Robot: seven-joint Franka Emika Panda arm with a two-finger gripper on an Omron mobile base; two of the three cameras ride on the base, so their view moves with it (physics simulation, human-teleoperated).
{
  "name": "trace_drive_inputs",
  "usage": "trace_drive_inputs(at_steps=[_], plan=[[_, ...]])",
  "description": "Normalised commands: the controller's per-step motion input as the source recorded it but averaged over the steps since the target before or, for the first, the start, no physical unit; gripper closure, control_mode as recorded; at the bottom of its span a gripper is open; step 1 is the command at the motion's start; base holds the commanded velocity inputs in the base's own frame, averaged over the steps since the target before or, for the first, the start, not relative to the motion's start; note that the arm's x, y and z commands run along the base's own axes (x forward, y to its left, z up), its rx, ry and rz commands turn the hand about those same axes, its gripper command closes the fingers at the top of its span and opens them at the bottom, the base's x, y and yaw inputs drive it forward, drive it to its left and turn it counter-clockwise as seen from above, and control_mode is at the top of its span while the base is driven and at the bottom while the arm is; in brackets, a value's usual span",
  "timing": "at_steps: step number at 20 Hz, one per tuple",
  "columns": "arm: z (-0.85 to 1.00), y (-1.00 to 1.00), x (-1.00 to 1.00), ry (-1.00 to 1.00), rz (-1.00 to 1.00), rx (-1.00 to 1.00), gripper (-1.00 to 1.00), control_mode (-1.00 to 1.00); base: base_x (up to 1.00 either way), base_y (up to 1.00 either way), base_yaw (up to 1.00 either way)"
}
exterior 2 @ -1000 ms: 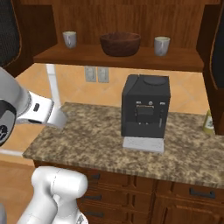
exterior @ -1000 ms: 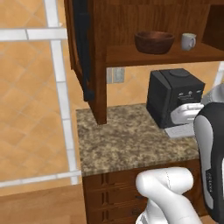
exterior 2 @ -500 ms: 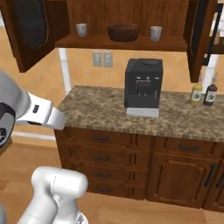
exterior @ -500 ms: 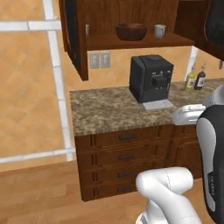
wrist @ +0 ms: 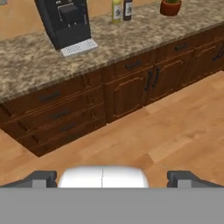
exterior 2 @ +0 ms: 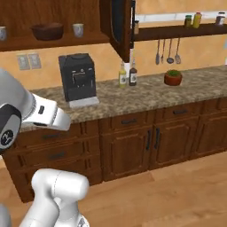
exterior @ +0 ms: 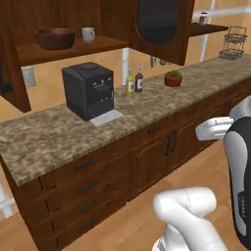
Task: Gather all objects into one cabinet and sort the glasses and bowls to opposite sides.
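Hand view looks down at the wooden floor [wrist: 175, 131], and the gripper [wrist: 112, 178] hangs low with its two dark fingertips [wrist: 41, 178] spread as wide as they go, nothing between them. Up at twelve o'clock runs the granite counter [wrist: 26, 65], with the black coffee machine [wrist: 65, 22] standing on it at about eleven.

Over to the left base view: the wooden bowl [exterior: 55, 37] sits on the cabinet shelf [exterior: 68, 50] at eleven o'clock, and a pale mug [exterior: 88, 34] stands just beside it toward twelve, the two apart. The coffee machine sits on the counter below them. Two bottles [exterior: 134, 81] and a small potted plant [exterior: 172, 78] line the counter out toward one o'clock.

Right base view gives the same shelf from the other side: bowl at ten o'clock, pale mug next to it, and a second pale mug [exterior 2: 2, 33] at the nine o'clock edge of the frame. The cabinet door [exterior 2: 119, 26] stands open at twelve.
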Motion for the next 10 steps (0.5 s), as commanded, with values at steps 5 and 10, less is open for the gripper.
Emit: trace_drive_inputs(at_steps=[5,10], plan=[[0.0,0.0,0.0,0.0,0.0,0.0,-1.0,1.0,0.0,-0.11,-0.77],[0.0,0.0,0.0,0.0,0.0,0.0,-1.0,1.0,0.08,-0.33,-0.65]])
